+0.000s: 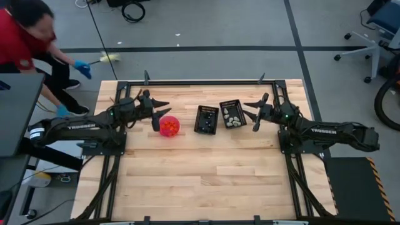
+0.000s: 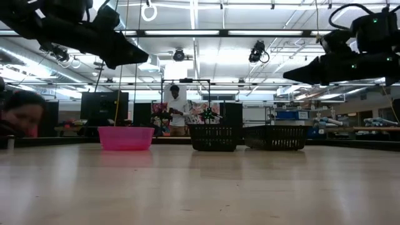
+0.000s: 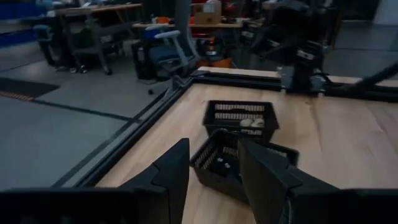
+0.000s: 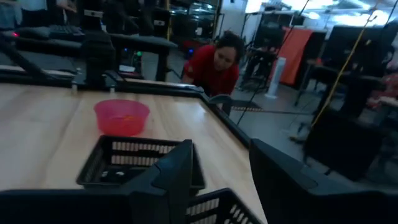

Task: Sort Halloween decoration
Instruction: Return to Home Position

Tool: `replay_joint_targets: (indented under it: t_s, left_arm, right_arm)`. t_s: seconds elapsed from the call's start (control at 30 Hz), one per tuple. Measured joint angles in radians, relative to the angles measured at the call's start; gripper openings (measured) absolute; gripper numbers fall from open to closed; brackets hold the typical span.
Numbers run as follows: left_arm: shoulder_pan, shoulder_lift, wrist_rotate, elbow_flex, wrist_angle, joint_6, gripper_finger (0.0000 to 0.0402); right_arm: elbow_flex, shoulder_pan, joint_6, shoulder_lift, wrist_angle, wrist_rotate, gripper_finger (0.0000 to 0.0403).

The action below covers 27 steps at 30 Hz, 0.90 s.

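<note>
The orange trinkets point(image 1: 169, 127) lie in the bowl point(image 1: 162, 119), and the pale trinkets point(image 1: 234, 120) lie in the end basket point(image 1: 229, 104). The middle basket point(image 1: 207, 110) stands between these two. It holds several small dark trinkets. I see no trinket loose on the surface point(image 1: 206, 181), but I judge that the sorting is not yet finished.

Bowl, middle basket and end basket make one short row across the far part of the surface, and this row runs from one hand toward the other. The left hand point(image 1: 159, 114) is at the bowl's end of the row, just beside the bowl. The right hand point(image 1: 252, 115) is at the other end, just beside the end basket. Each hand points inward along the row, so the containers lie straight in front of its fingers.

Both hands are open and carry nothing; each wrist view shows a clear gap between the two fingers. The low view shows both hands high above the rims.

To withdraw later, each arm has only to go back, away from the row. Because the hands are above the rims, I see little risk of pushing a container.
</note>
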Motion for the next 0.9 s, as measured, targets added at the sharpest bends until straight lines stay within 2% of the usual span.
replay_joint_targets:
  t_s: [0.37, 0.57, 0.73, 0.9]
  left_arm:
    - [0.065, 0.11, -0.003, 0.0, 0.085, -0.089, 0.0142]
    - [0.066, 0.21, -0.001, 0.0, 0.212, -0.133, 0.0142]
    - [0.061, 0.317, 0.01, 0.0, 0.313, -0.156, 0.0142]
    - [0.039, 0.392, 0.073, 0.0, 0.434, -0.156, 0.0142]
  right_arm:
    - [0.0, -0.066, -0.086, 0.09, 0.087, 0.0, 0.0164]
    - [0.0, -0.098, -0.097, 0.173, 0.135, -0.003, 0.0164]
    - [0.0, -0.138, -0.097, 0.253, 0.207, -0.059, 0.0164]
    - [0.0, -0.17, -0.075, 0.304, 0.288, -0.076, 0.0164]
